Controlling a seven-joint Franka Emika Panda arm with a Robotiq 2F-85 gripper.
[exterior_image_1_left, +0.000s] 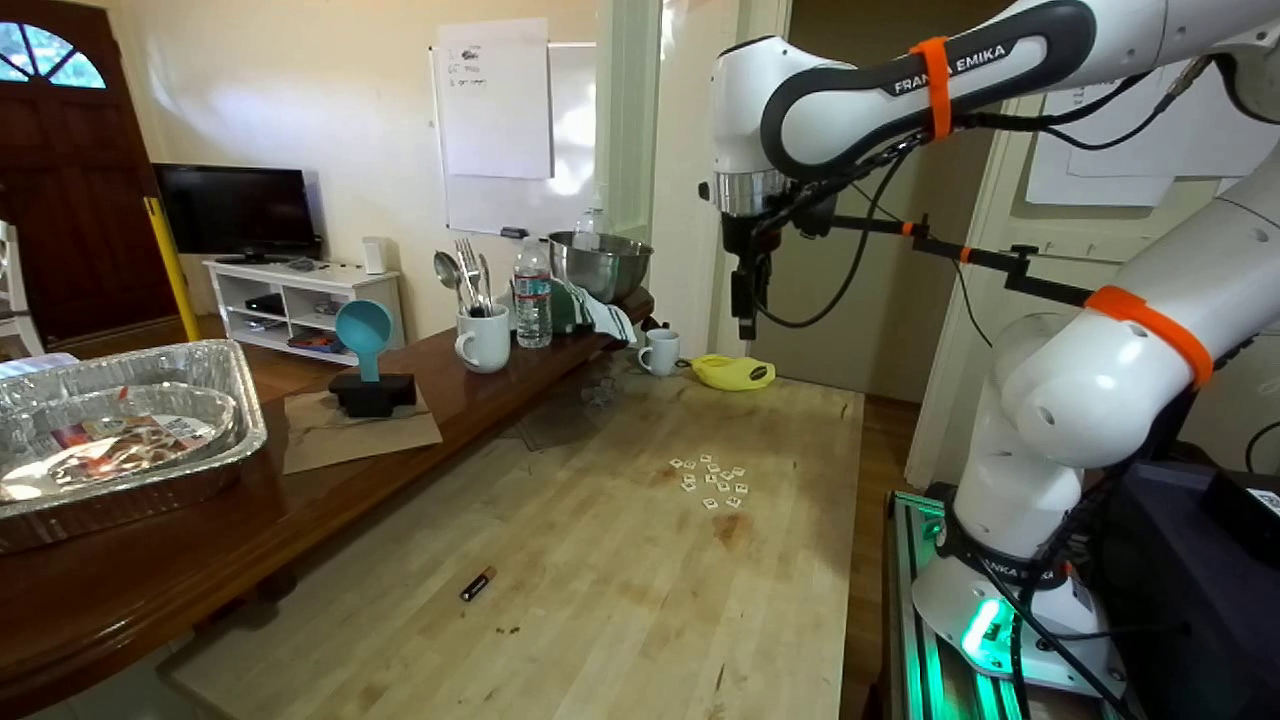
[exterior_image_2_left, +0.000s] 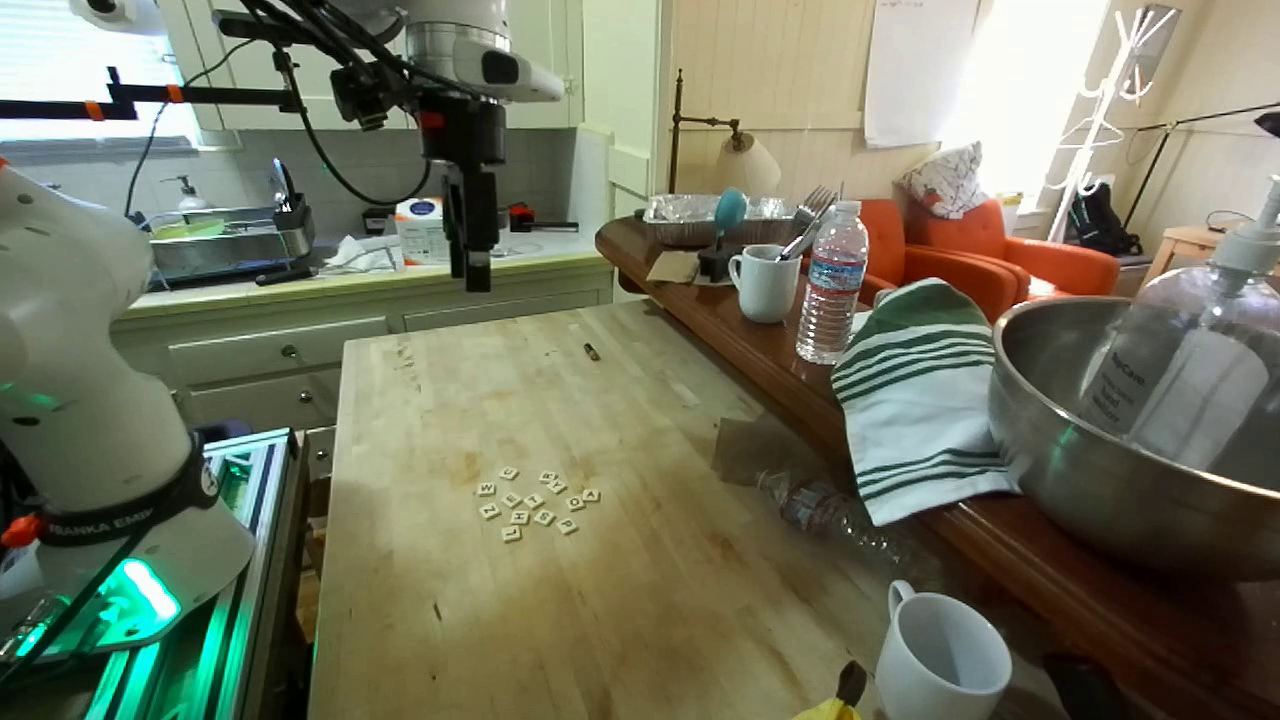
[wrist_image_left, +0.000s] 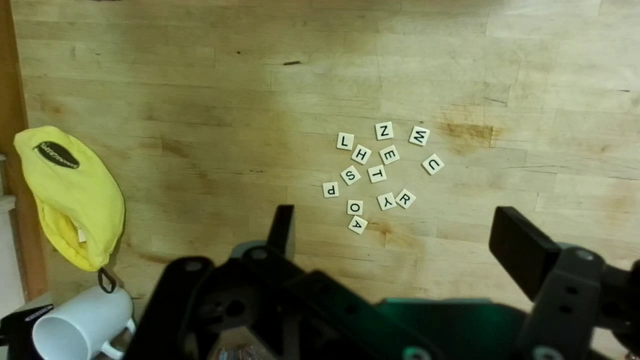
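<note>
In the wrist view my gripper (wrist_image_left: 394, 210) stands wide open, with nothing between its black fingers (wrist_image_left: 522, 245). It hangs high above the wooden table in both exterior views, the gripper (exterior_image_1_left: 747, 325) pointing straight down and touching nothing. Several small white letter tiles (wrist_image_left: 377, 174) lie loosely scattered on the table (wrist_image_left: 200, 100), letters up. Among them, the R tile (wrist_image_left: 405, 198) touches or nearly touches the Y tile (wrist_image_left: 386, 201). A yellow banana-shaped pouch (wrist_image_left: 87, 185) lies near the table's edge, beside a white mug (wrist_image_left: 95, 315) standing upright, at lower left in the wrist view.
A battery (exterior_image_1_left: 478, 583) lies on the table. Along one side runs a raised brown counter (exterior_image_1_left: 330, 510) bearing foil trays (exterior_image_1_left: 250, 400), a cutlery mug (exterior_image_1_left: 484, 340), a water bottle (exterior_image_2_left: 832, 290), a striped towel (exterior_image_2_left: 920, 400) and a steel bowl (exterior_image_2_left: 1130, 480). A crumpled clear bottle (exterior_image_2_left: 815, 505) lies below it.
</note>
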